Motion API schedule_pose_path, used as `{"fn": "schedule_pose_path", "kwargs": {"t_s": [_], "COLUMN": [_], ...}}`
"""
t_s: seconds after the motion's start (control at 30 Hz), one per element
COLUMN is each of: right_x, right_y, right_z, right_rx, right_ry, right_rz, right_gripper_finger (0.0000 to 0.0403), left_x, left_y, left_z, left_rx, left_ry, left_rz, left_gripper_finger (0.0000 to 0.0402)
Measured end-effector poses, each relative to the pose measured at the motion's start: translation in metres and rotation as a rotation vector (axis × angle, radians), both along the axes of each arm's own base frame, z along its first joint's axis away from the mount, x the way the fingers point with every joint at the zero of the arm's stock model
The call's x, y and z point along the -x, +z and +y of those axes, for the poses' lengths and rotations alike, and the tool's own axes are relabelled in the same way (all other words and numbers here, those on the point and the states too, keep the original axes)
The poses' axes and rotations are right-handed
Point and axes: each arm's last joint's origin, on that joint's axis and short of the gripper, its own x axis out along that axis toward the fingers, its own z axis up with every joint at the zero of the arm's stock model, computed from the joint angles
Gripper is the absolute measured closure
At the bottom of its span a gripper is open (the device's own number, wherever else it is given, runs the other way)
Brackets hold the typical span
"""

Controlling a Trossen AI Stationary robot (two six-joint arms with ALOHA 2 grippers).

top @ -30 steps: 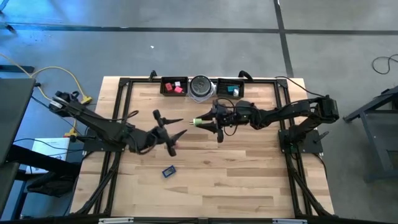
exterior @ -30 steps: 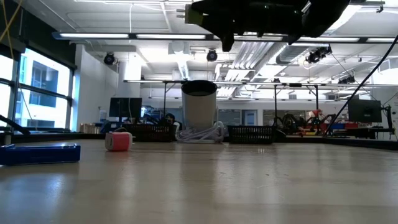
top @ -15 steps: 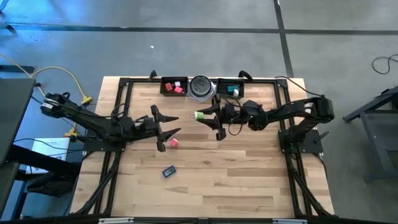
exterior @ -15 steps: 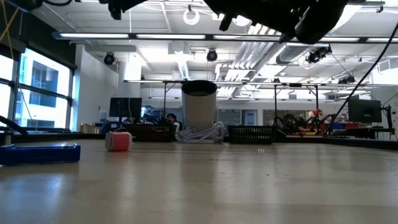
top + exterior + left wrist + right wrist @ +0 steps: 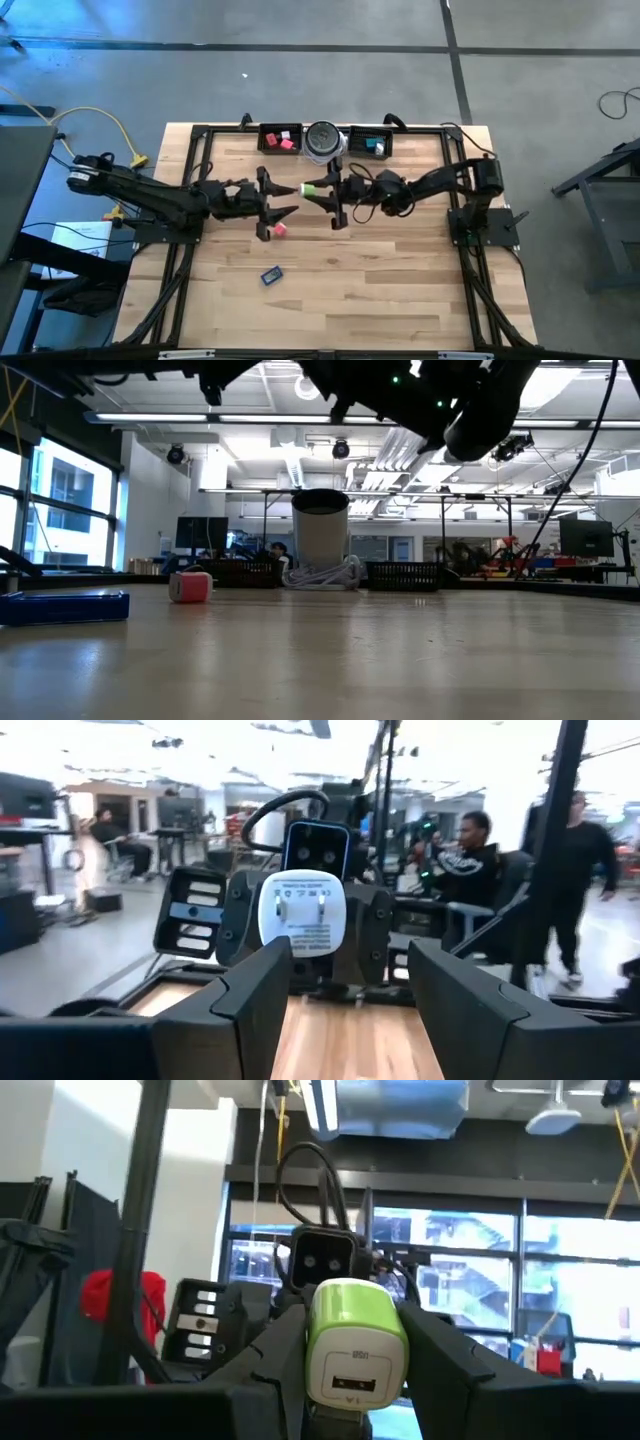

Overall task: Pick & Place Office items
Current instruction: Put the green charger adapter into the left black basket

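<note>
The green cube with a white face is in my right gripper, above the middle of the table. My left gripper is open and faces the cube from the table's left, a short way off. Its two fingers frame the cube without touching it. A pink block lies on the table just near of the left gripper. The blue flat piece lies flat farther toward the near edge. Red and pink blocks and a teal block sit in the far trays. My right gripper pinches the green cube by its two opposite green sides, one finger on each. The fingers come level from the table's right. The cube is lifted clear of the table, and its white face points toward the left gripper.
Two long black trays stand at the far edge with the round silver-grey disc between them. A black frame borders the table. People stand in the room beyond.
My left gripper has turned from over the pink block to point level toward the right gripper, still open; the pink block has come into view on the table. My right gripper has carried the green cube a little toward the table's left.
</note>
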Motion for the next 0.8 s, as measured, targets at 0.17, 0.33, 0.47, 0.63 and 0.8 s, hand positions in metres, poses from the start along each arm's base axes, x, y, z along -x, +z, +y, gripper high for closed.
{"fn": "schedule_pose_path", "kwargs": {"t_s": [0.17, 0.33, 0.47, 0.63, 0.8], "right_x": [0.0002, 0.0003, 0.0005, 0.0005, 0.0004], "right_y": [0.0002, 0.0006, 0.0010, 0.0011, 0.0010], "right_z": [0.0017, 0.0073, 0.0080, 0.0080, 0.0077], "right_rx": [0.013, 0.023, 0.024, 0.023, 0.022], "right_ry": [0.012, 0.025, 0.028, 0.027, 0.020], "right_rz": [-0.002, -0.008, -0.010, -0.011, -0.011], "right_gripper_finger": [0.0283, 0.0283, 0.0283, 0.0283, 0.0283], "left_x": [0.0001, -0.0002, -0.0004, -0.0007, -0.0008], "left_y": [0.0019, 0.0017, 0.0014, 0.0007, -0.0001], "left_z": [-0.0023, -0.0028, -0.0030, -0.0025, -0.0017], "left_rx": [-0.012, -0.016, -0.034, -0.038, -0.053], "left_ry": [-0.015, -0.026, -0.022, -0.003, 0.032], "left_rz": [-0.028, -0.030, -0.025, -0.018, -0.007], "left_gripper_finger": [0.0202, 0.0202, 0.0202, 0.0202, 0.0202]}}
